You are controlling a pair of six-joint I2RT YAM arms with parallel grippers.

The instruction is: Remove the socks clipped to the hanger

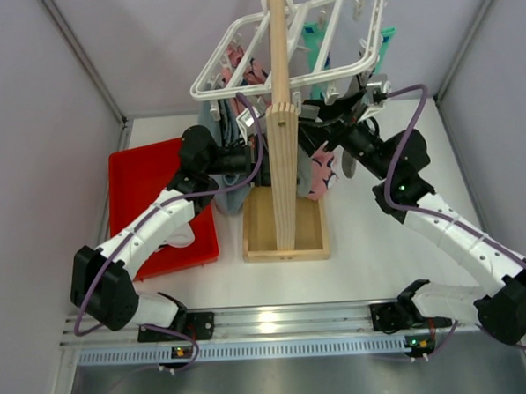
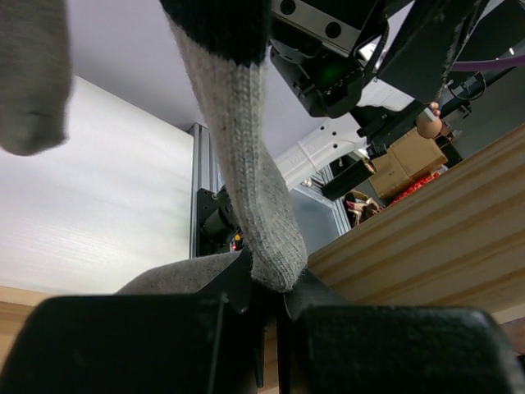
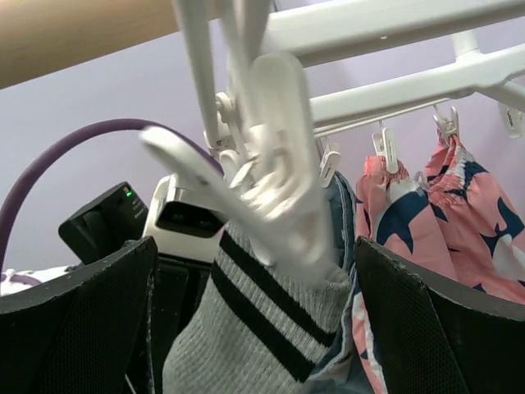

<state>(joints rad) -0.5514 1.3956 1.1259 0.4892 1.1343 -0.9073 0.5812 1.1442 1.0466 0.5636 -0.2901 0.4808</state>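
Observation:
The white grid hanger (image 1: 290, 45) hangs from the top of a wooden post (image 1: 283, 116), and its bars (image 3: 394, 25) cross the right wrist view. A grey sock with two black stripes (image 3: 246, 336) hangs from a blurred white clip (image 3: 279, 172). My right gripper (image 3: 254, 328) is open, one finger on each side of that sock's cuff. My left gripper (image 2: 271, 295) is shut on the middle of a hanging grey sock (image 2: 246, 180). Another grey sock (image 2: 33, 74) dangles at upper left. A teal sock (image 1: 384, 42) hangs at the hanger's far right.
A red tray (image 1: 147, 181) lies left of the post's wooden box base (image 1: 284, 236). A pink cloth with navy print (image 3: 459, 213) and a blue-grey cloth (image 1: 220, 133) hang from other clips. Both arms reach in under the hanger, close to the post.

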